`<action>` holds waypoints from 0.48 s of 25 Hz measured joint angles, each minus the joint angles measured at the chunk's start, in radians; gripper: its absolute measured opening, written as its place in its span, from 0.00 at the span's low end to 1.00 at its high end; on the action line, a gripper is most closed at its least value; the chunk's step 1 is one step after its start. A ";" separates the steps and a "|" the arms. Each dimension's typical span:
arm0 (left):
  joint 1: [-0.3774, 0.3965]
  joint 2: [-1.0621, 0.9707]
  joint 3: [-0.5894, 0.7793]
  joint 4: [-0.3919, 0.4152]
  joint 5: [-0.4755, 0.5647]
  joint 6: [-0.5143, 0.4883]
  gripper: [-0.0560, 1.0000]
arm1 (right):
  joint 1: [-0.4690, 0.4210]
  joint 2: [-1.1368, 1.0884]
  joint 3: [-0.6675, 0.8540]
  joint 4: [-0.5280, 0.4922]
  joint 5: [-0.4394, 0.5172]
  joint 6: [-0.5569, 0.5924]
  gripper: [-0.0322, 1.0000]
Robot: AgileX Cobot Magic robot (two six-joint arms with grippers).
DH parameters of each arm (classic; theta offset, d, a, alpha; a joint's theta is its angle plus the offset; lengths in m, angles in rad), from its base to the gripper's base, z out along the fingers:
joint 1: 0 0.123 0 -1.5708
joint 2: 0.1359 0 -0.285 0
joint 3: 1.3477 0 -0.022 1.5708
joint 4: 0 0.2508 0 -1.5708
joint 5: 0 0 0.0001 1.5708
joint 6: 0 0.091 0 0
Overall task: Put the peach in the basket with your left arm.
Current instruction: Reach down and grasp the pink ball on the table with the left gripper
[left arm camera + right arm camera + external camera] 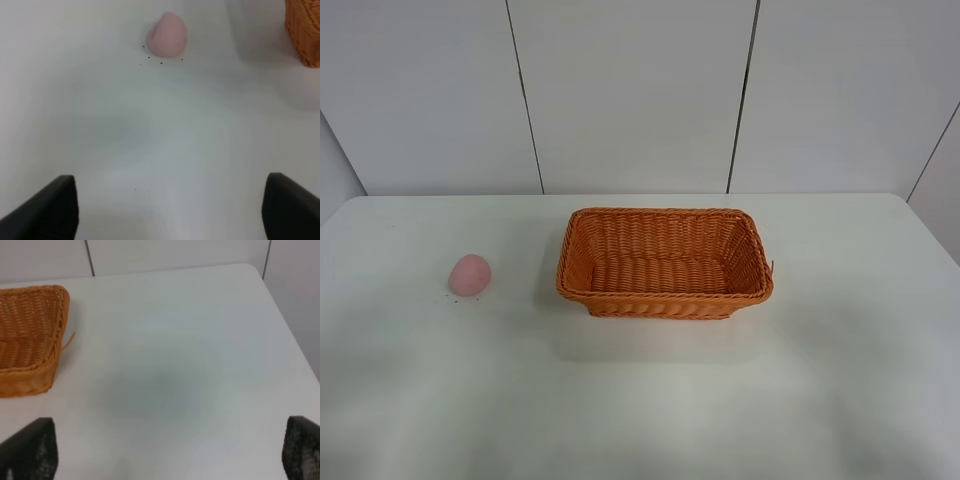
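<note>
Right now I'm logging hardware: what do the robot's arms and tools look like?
Only fingertips show. The left tool has two matte black fingers, blocky with slanted tops. The right tool has similar black fingers with a fine speckled texture. No cables, markings or arm links are visible in any view.

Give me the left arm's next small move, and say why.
Probably advance the left gripper toward the peach: its jaws stand wide open and empty, and the peach lies ahead on the table, apart from the basket.
</note>
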 joint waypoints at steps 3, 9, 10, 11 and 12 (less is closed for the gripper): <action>0.000 0.000 0.000 0.000 0.000 0.000 0.86 | 0.000 0.000 0.000 0.000 0.000 0.000 0.70; 0.000 0.000 0.000 0.000 0.000 0.000 0.86 | 0.000 0.000 0.000 0.000 0.000 0.000 0.70; 0.000 0.000 0.000 0.000 -0.001 0.000 0.86 | 0.000 0.000 0.000 0.000 0.000 0.000 0.70; 0.000 0.000 0.000 0.000 -0.002 0.000 0.86 | 0.000 0.000 0.000 0.000 0.000 0.000 0.70; 0.000 0.000 -0.003 0.000 -0.009 0.000 0.86 | 0.000 0.000 0.000 0.000 0.000 0.000 0.70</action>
